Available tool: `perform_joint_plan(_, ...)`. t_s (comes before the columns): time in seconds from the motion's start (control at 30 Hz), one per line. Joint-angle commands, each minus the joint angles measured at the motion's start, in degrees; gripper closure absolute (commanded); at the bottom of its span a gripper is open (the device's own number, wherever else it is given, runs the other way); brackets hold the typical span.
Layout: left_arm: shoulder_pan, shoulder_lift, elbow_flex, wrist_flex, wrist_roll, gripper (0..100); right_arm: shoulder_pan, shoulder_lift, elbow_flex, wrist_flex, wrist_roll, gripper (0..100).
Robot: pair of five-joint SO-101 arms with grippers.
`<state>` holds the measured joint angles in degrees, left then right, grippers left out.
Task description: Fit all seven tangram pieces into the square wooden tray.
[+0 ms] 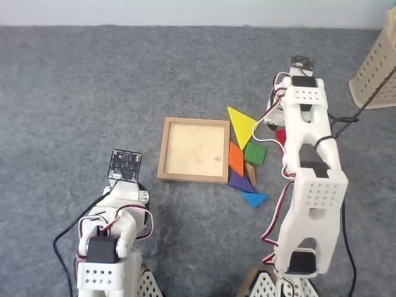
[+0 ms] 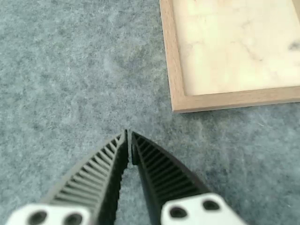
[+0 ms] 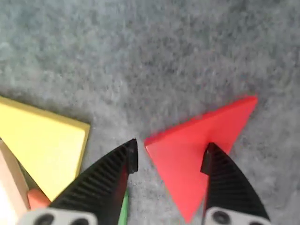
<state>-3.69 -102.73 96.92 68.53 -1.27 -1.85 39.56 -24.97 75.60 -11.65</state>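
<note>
The square wooden tray (image 1: 164,151) lies empty in the middle of the grey carpet, and one of its corners (image 2: 178,101) lies just ahead of my left gripper (image 2: 129,136), which is shut on nothing above bare carpet. To the right of the tray lie the yellow triangle (image 1: 242,124), orange piece (image 1: 236,159), green square (image 1: 255,153), tan piece (image 1: 250,173), purple triangle (image 1: 240,181) and blue triangle (image 1: 254,198). My right gripper (image 3: 171,149) is open, its two fingers standing on either side of the red triangle (image 3: 187,164), close over it. The yellow triangle (image 3: 42,140) lies beside it.
A beige slotted basket (image 1: 377,68) stands at the far right edge. The right arm (image 1: 306,117) stretches over the carpet right of the pieces and hides most of the red triangle (image 1: 281,136). The left arm (image 1: 114,235) sits at the near left.
</note>
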Motion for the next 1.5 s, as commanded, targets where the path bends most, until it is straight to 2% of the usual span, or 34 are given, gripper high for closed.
perform_joint_plan(0.0, -0.26, -0.18, -0.31, 0.26, 0.53, 99, 0.66, 0.66, -6.07, 1.98, -0.79, 77.4)
perform_joint_plan(0.23, -0.26, -0.18, -0.31, 0.26, 0.53, 99, 0.84, 5.76, -10.73, 5.14, -0.26, 77.3)
perform_joint_plan(0.47, -0.26, -0.18, -0.31, 0.26, 0.53, 99, 0.48, 7.96, -10.90, 11.30, 9.32, 77.3)
perform_joint_plan(0.67, -0.26, -0.18, -0.31, 0.26, 0.53, 99, 0.40, 8.40, -10.81, 17.10, 14.33, 77.5)
perform_joint_plan(0.93, -0.26, -0.18, -0.31, 0.26, 0.53, 99, 0.31, 7.69, -9.76, 19.82, 20.75, 77.7)
perform_joint_plan(1.13, -0.26, -0.18, -0.31, 0.26, 0.53, 99, -0.04, 0.04, 0.00, 15.87, 22.59, 77.8)
perform_joint_plan(1.33, -0.26, -0.18, -0.31, 0.26, 0.53, 99, -1.63, -15.25, 21.98, 2.77, 23.21, 77.8)
perform_joint_plan(1.47, -0.26, -0.18, -0.31, 0.26, 0.53, 99, -2.07, -21.85, 29.63, -0.31, 27.78, 77.8)
